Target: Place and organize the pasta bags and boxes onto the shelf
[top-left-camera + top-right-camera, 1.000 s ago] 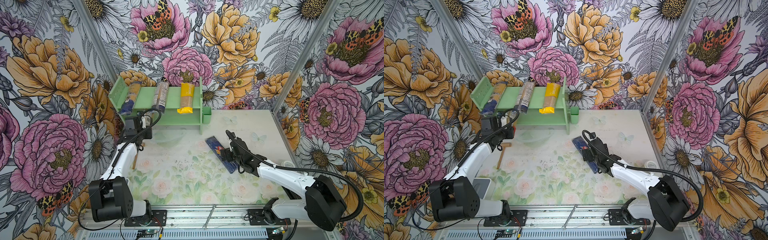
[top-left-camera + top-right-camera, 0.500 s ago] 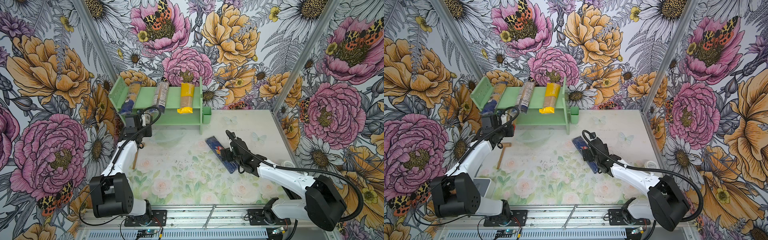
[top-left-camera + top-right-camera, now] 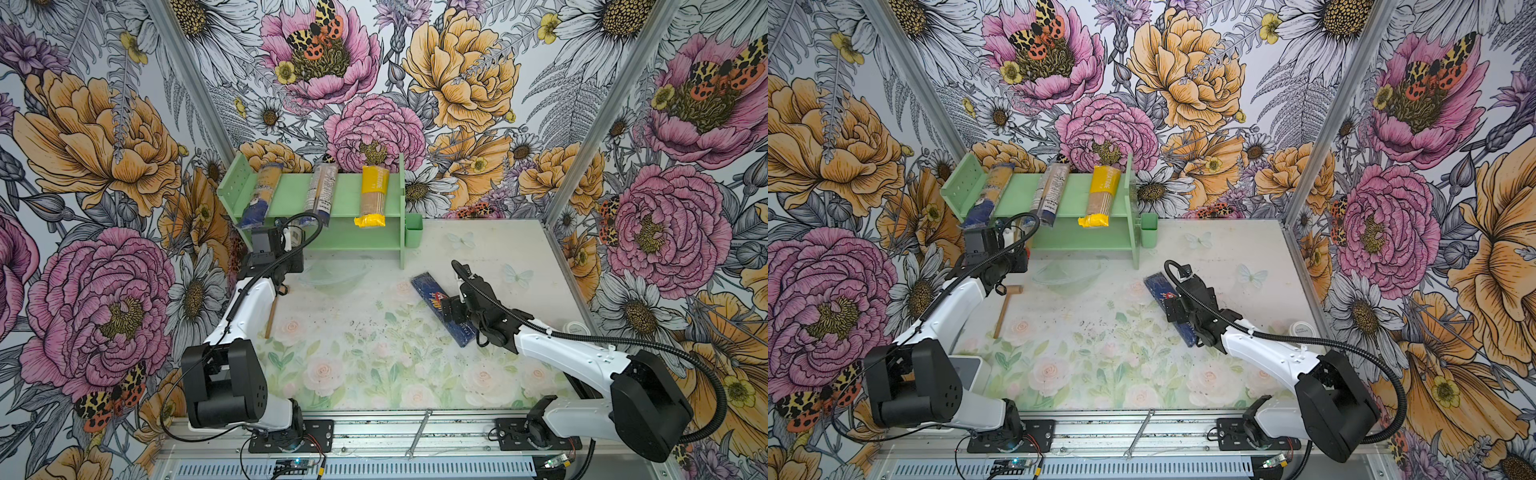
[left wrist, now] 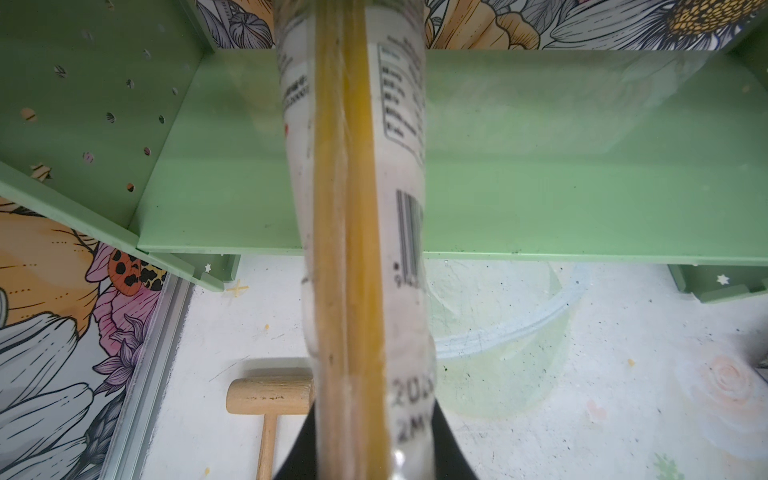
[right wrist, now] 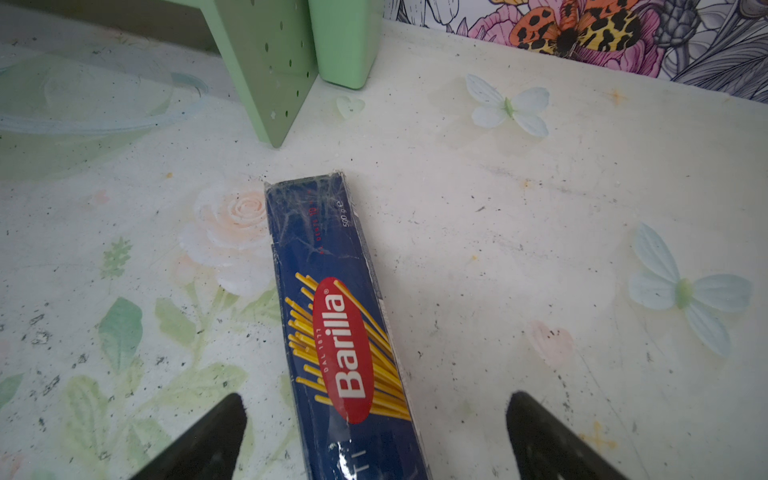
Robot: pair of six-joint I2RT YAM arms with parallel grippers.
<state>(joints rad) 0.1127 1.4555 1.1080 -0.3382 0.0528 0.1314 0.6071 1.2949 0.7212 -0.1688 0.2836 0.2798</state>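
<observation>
The left gripper [image 4: 374,453] is clamped tight on the near end of a clear, crinkly spaghetti bag [image 4: 357,208], held lengthwise toward 12 o'clock so its stiff yellow strands can, I judge, slide onto the lower board of the smooth mint-green shelf [image 4: 582,166], beneath three packs [image 3: 319,193] lying across the top tier. The right gripper [image 5: 378,415] stands wide astride the rigid, glossy dark blue Barilla box [image 5: 328,249], flat on the table [image 3: 353,353] at about 3 o'clock, probably to pinch its narrow sides
</observation>
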